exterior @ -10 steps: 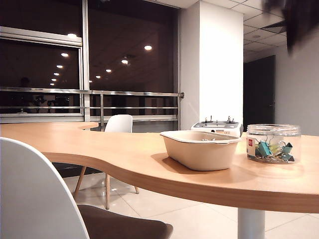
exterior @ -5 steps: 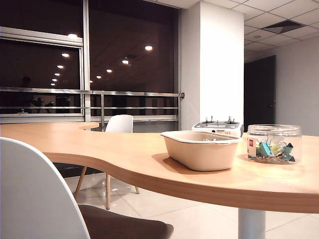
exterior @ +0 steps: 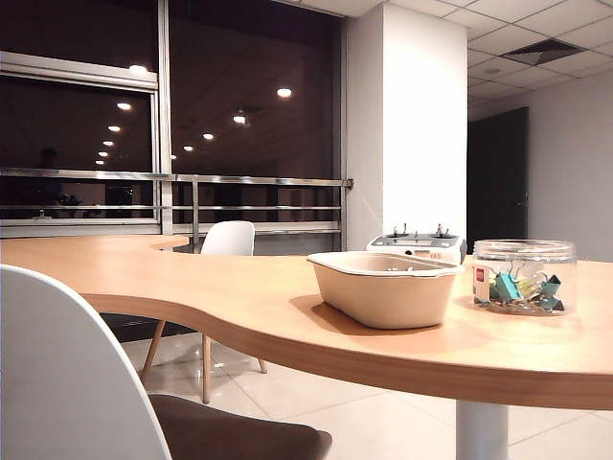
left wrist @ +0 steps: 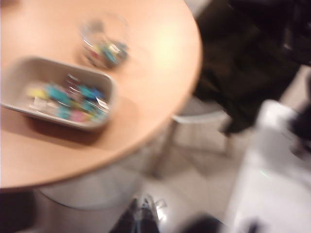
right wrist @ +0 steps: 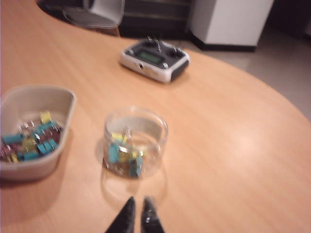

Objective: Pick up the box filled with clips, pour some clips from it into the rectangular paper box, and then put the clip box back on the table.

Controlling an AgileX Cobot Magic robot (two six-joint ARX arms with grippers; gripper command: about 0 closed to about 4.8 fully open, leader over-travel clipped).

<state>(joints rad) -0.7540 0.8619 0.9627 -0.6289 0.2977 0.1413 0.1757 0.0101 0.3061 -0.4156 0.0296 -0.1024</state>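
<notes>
The box filled with clips (exterior: 525, 276) is a clear round tub standing upright on the table (exterior: 239, 297), right of the rectangular paper box (exterior: 383, 287). Neither gripper shows in the exterior view. In the right wrist view the tub (right wrist: 135, 141) holds a few clips (right wrist: 124, 155), and more clips (right wrist: 31, 141) lie in the beige tray (right wrist: 68, 104). My right gripper (right wrist: 138, 208) hovers short of the tub, its tips a narrow gap apart and empty. The blurred left wrist view shows the tray (left wrist: 29, 63) and tub (left wrist: 104, 43). My left gripper (left wrist: 142, 209) hangs past the table edge, its fingers together.
A grey device with knobs (exterior: 417, 244) sits behind the tray and tub, also seen as the device (right wrist: 154, 59) in the right wrist view. A white chair (exterior: 57, 374) stands in the near left foreground, and another chair (exterior: 228, 240) is beyond the table. The curved table edge (left wrist: 189, 82) overhangs the floor.
A dark blurred arm at the exterior view's top right corner one second ago has gone out of that view. Tub and tray stay where they were.
</notes>
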